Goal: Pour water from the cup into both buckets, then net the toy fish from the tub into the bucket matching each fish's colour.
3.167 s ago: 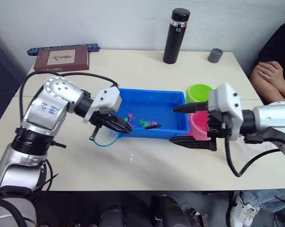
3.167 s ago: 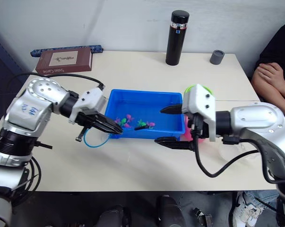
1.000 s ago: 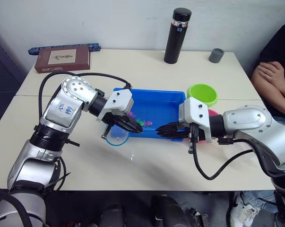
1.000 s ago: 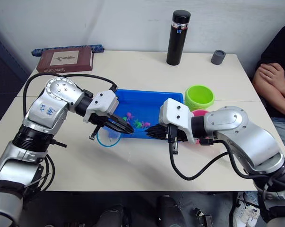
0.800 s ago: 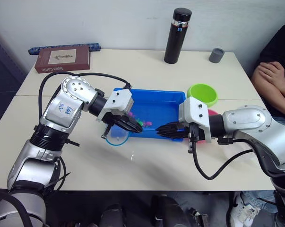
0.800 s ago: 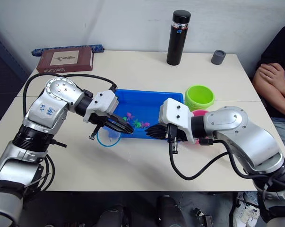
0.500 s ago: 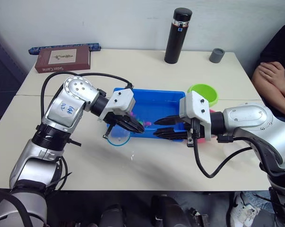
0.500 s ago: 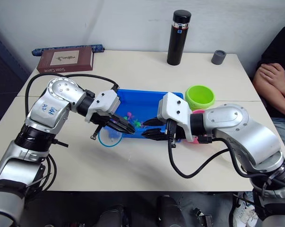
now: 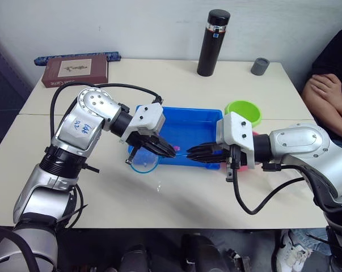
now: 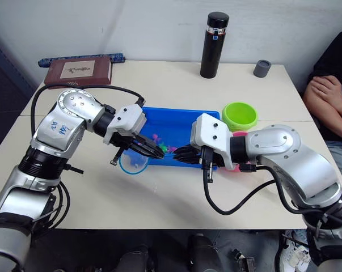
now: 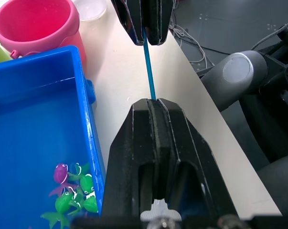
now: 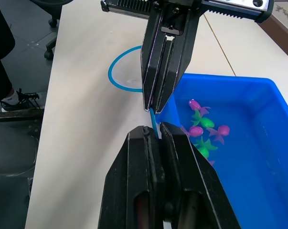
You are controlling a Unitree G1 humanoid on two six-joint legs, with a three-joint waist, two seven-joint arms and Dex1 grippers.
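Cream table [image 9: 176, 198], blue tub [image 9: 188, 122] at its middle holding pink and green toy fish [image 12: 203, 130], green bucket [image 9: 243, 110] and pink bucket [image 11: 36, 24] just beside it, left gripper [image 9: 166, 149] and right gripper [image 9: 194, 153] both clamped on the net [image 9: 144, 164] handle over the tub's near rim

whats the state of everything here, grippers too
left gripper, shut on the net handle
right gripper, shut on the same handle
net, hoop outside the tub, empty
toy fish, in the tub
pink bucket, upright
green bucket, upright
flask, upright, capped
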